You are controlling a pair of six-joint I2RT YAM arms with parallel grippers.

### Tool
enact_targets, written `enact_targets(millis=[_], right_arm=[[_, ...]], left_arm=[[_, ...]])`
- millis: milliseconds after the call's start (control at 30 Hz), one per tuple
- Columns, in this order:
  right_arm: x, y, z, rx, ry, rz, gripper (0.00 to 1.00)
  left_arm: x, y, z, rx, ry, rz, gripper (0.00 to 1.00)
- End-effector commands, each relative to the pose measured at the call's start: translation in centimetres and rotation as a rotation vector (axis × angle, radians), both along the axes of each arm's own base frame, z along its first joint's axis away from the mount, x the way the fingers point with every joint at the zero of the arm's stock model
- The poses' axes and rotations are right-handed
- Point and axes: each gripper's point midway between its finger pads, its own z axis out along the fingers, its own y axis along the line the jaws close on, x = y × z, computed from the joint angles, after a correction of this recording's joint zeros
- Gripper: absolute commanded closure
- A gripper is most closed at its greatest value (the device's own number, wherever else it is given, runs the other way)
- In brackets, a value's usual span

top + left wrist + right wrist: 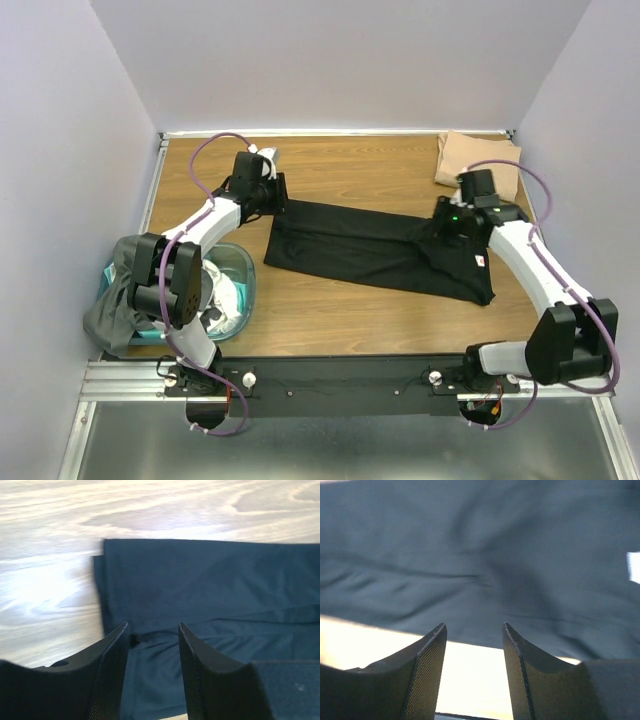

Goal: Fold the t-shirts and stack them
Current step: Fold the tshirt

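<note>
Top view alone: a tan shirt (478, 160) folded at the far right corner of the bench (340, 310); a teal tub (240, 272) at the near left, white cloth (232, 300) inside it and a grey shirt (108, 318) draped over its left rim
Left wrist alone: the squared end of the black shirt (210, 585), with a lower layer's edge peeping out beside it on the wood
Right wrist alone: a white tag (634, 566) on the black cloth, which fills most of that view, blurred
Surface: pale brown wood grain
Room: plain pale walls (350, 60) close in the bench on three sides
Black shirt: flat in a long folded strip across the middle of the bench, slanting from far left to nearer right, close to the tan shirt and the tub
Left pincer (153, 626): fingers apart, nothing between them, over the strip's left end with cloth under both tips
Right pincer (474, 626): fingers apart, nothing held, over the strip's right part, its tips at the cloth's edge with bare bench showing below
</note>
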Motion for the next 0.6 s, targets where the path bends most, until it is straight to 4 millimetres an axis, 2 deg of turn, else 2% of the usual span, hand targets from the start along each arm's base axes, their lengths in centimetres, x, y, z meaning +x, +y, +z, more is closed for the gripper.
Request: enact_targets(millis=[0, 33, 67, 133, 167, 300, 400, 533, 567], right_arm=[[1.3, 6.0, -0.1, 0.100, -0.047, 0.194, 0.47], [1.7, 6.7, -0.4, 0.112, -0.056, 0.219, 0.48], [1.6, 7.1, -1.6, 0.115, -0.022, 0.234, 0.48], [1.6, 7.1, -3.0, 0.100, 0.012, 0.230, 0.51], [1.8, 6.4, -4.2, 0.061, 0.042, 0.203, 0.52], [2.2, 4.9, -6.1, -0.018, 0.081, 0.145, 0.53], [2.6, 4.2, -6.7, -0.058, 0.094, 0.118, 0.53], [2.2, 3.5, -8.1, -0.098, 0.152, 0.090, 0.54], [2.3, 2.6, -8.3, -0.136, 0.156, 0.066, 0.54]], left_arm=[[-0.3, -1.6, 1.7, -0.065, -0.035, -0.036, 0.49], [-0.5, -1.8, 1.7, -0.073, -0.033, -0.042, 0.49], [-0.7, -1.9, 1.5, -0.078, -0.028, -0.043, 0.49], [-1.3, -1.9, 1.0, -0.078, -0.016, -0.043, 0.49], [-1.4, -1.8, 1.1, -0.076, -0.019, -0.040, 0.49], [-2.1, -1.4, 1.0, -0.068, -0.017, -0.031, 0.49], [-2.4, -1.3, 0.8, -0.068, -0.010, -0.029, 0.49], [-2.5, -1.3, 1.0, -0.070, -0.009, -0.029, 0.49], [-2.5, -1.3, 1.1, -0.070, -0.012, -0.028, 0.49]])
